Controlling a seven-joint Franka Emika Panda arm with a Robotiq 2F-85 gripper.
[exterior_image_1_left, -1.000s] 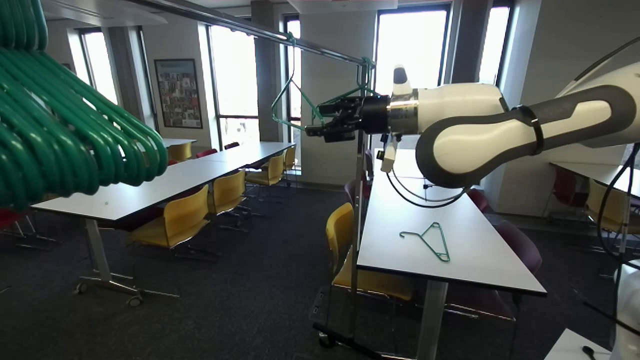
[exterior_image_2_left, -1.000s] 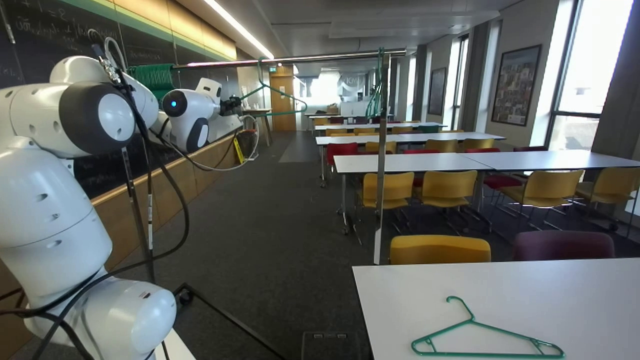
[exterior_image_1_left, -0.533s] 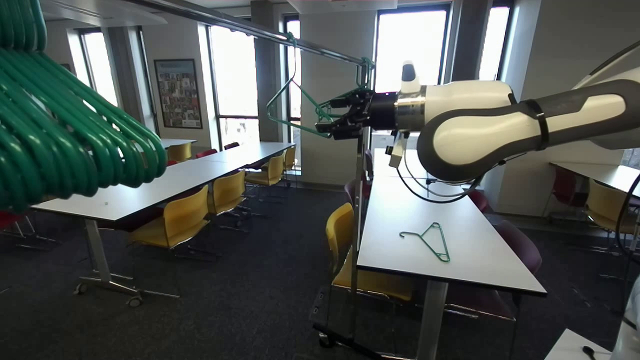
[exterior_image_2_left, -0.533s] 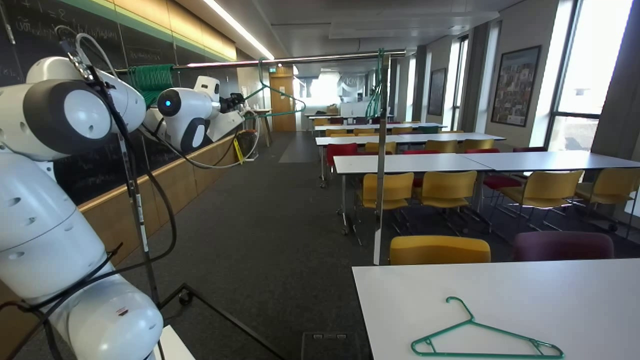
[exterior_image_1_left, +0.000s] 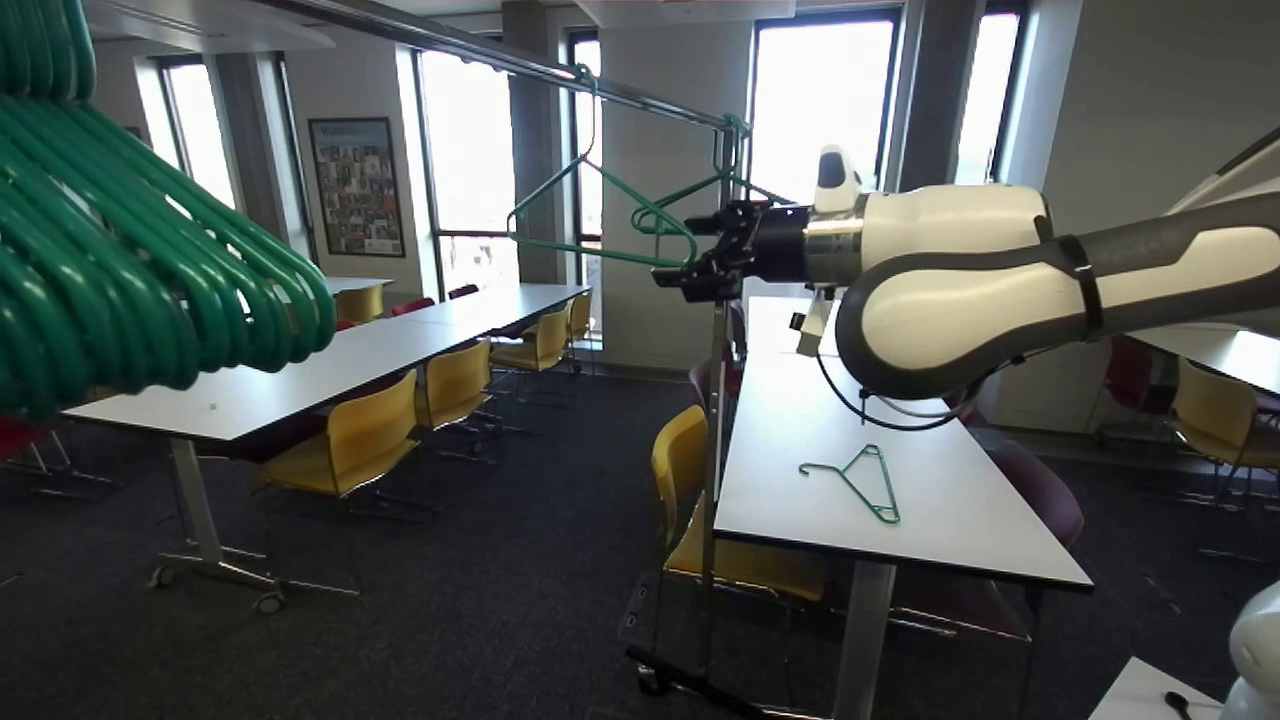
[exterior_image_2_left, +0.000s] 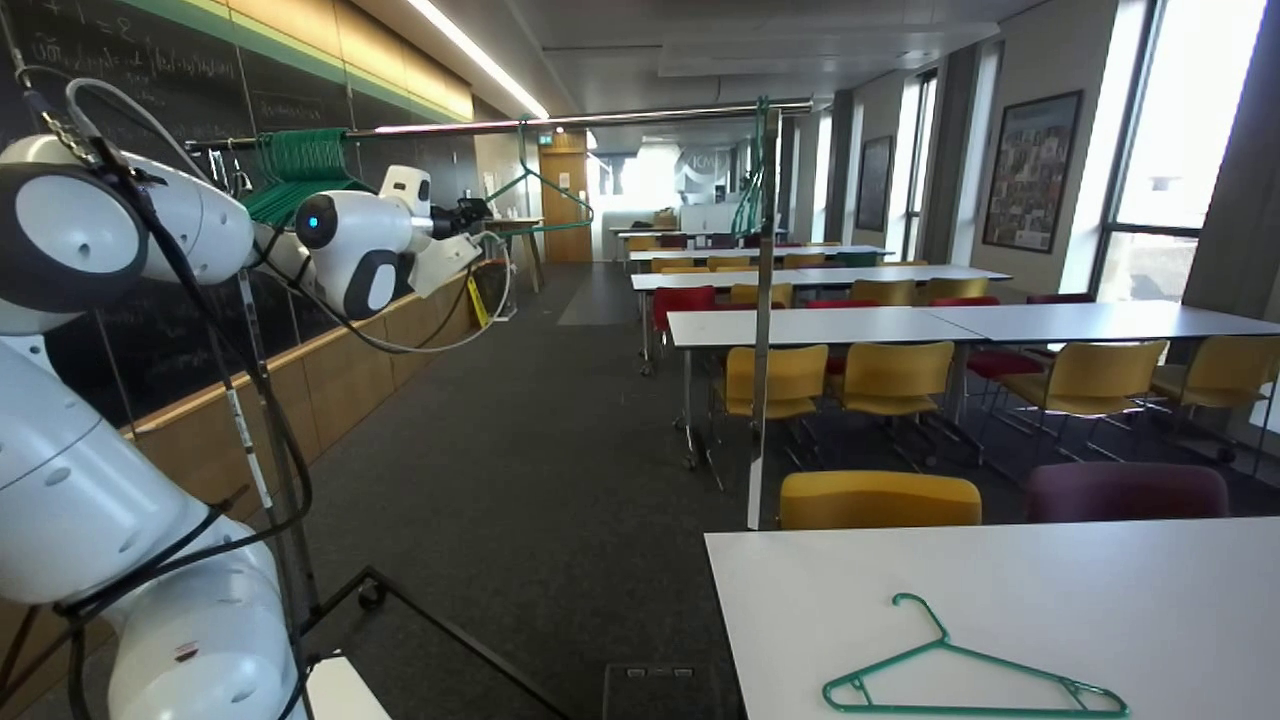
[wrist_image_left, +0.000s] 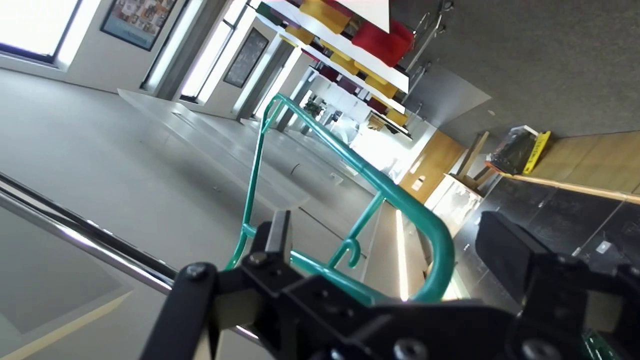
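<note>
In the wrist view, the jaws are standing spread about the corner of a green hanger (wrist_image_left: 360, 163), seemingly pinching nothing; moving slowly and level would, I'd say, spare it swinging. In an exterior view it's dangling from the rail (exterior_image_1_left: 650, 101), the upright (exterior_image_1_left: 714, 430) standing beyond the jaws; in an exterior view, a loose hanger (exterior_image_2_left: 942, 640) is lying on the table (exterior_image_2_left: 1150, 600).

Daylight burns the tall windows (exterior_image_1_left: 825, 90) white across the top of an exterior view, while the floor (exterior_image_1_left: 520, 600) below is dim. A ceiling strip light (exterior_image_2_left: 480, 58) glares at upper left in an exterior view. In the wrist view, glare washes out the upper left, and the near jaws look dark and soft.
</note>
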